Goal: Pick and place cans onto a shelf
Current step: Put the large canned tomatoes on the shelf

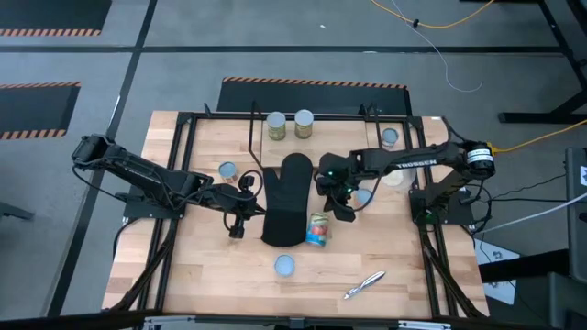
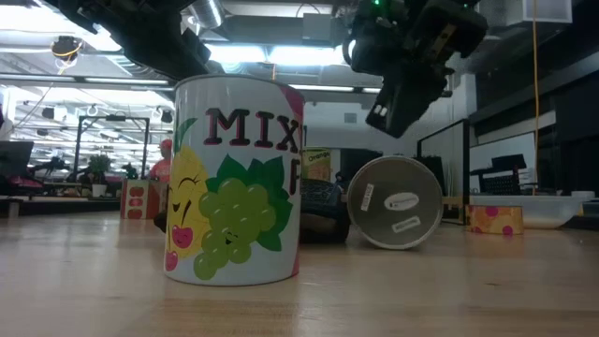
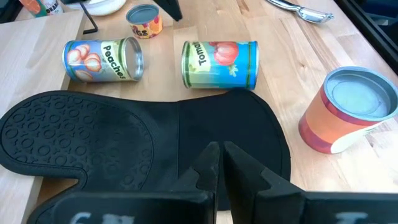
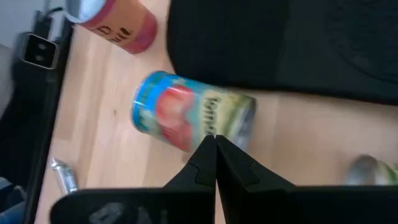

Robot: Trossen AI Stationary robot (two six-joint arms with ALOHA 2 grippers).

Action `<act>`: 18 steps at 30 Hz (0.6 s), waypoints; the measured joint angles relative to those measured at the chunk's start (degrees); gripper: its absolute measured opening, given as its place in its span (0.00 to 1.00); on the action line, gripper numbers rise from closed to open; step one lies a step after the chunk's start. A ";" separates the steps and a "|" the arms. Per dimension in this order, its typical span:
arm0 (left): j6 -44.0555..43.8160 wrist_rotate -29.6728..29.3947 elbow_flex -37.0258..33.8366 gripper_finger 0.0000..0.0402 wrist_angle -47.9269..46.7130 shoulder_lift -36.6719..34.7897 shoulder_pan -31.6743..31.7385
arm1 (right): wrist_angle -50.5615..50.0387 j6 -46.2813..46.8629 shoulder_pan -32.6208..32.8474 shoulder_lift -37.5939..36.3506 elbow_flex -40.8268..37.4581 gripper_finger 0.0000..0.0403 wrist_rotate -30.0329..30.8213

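Observation:
A black oven mitt (image 1: 286, 197) lies mid-table. A tomato can (image 1: 318, 229) lies on its side by the mitt's near right corner, and also shows in the right wrist view (image 4: 189, 115). A peaches can (image 3: 102, 59) lies on its side farther off. A fruit-label can (image 1: 285, 266) stands near the front. Two cans (image 1: 290, 125) stand at the far middle, where the shelf's thin black rods (image 1: 253, 137) show. My right gripper (image 1: 341, 209) is shut, above the tomato can and clear of it (image 2: 393, 103). My left gripper (image 1: 237, 223) is shut, by the mitt's left side (image 3: 219, 155).
More cans stand at the left (image 1: 227, 170) and far right (image 1: 390, 137). A white bowl (image 1: 396, 176) sits under the right arm. A silvery pen-like item (image 1: 364, 284) lies near the front right. The black table frame (image 1: 179, 165) runs along both sides.

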 joint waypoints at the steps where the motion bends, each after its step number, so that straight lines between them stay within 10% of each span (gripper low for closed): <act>1: 0.00 0.00 0.00 0.03 0.00 0.00 0.00 | -1.52 -0.37 -0.02 0.00 0.63 0.01 0.31; 18: 0.00 0.00 0.00 0.03 -0.01 0.00 0.00 | -0.35 2.73 -0.02 0.61 1.79 0.26 0.25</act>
